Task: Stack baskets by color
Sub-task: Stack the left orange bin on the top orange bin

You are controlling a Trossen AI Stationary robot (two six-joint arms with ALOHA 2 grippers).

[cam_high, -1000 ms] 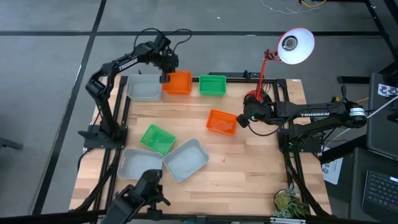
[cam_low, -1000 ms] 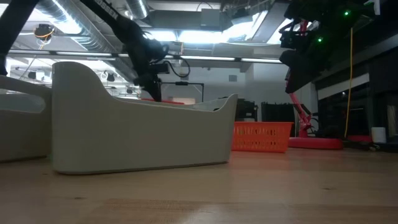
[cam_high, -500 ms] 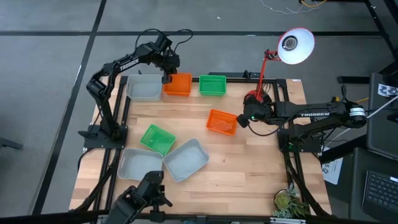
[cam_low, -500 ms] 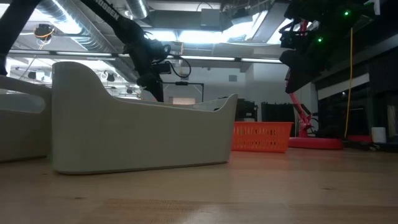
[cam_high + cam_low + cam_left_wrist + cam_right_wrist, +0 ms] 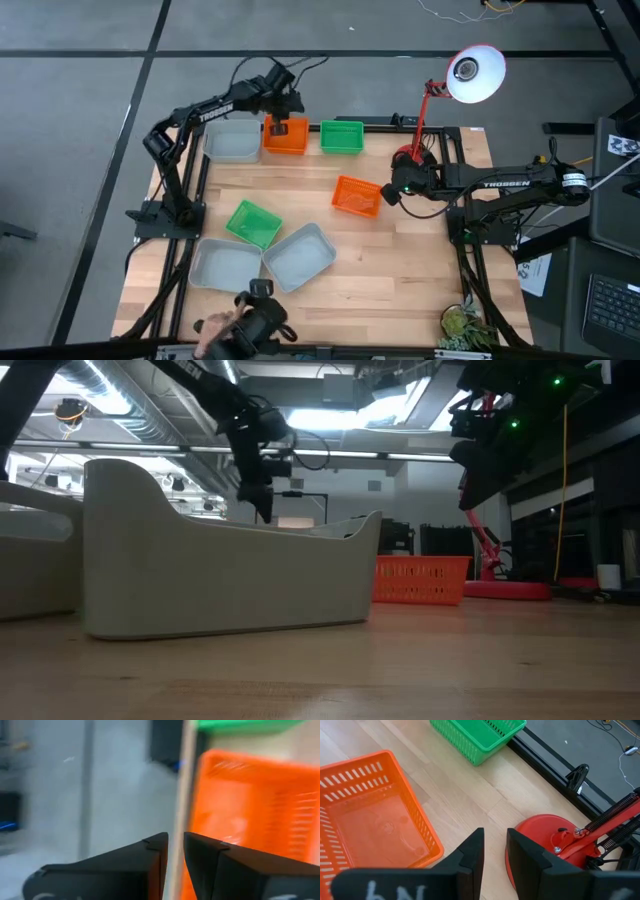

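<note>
My left gripper (image 5: pixel 277 126) has just let go of the far orange basket (image 5: pixel 290 138) and drawn up toward its back rim; a second ago the fingers were closed at the basket's left wall, and now they stand narrowly parted with nothing between them. The basket sits square in the far row, at about 12 o'clock on the desk (image 5: pixel 400 260), just beside the grey basket (image 5: pixel 232 142) on one side and near the far green basket (image 5: pixel 342 136) on the other. I take that to mean the placing is finished, so that basket can serve as the base of the orange stack.

It rests upright, mouth to the ceiling, its long axis running from 9 to 3 o'clock, parallel to the desk's far edge.

My right gripper (image 5: pixel 388 192) waits at about 2 o'clock, fingers narrowly apart and empty, just beside the second orange basket (image 5: pixel 356 195). That one is upright too, its long axis skewed slightly, running roughly from 10 to 4 o'clock. It looks to me like the next one for the stack.

Near the 7 o'clock corner lie a tilted green basket (image 5: pixel 252 222) and two more grey baskets (image 5: pixel 298 255), not yet sorted.
</note>
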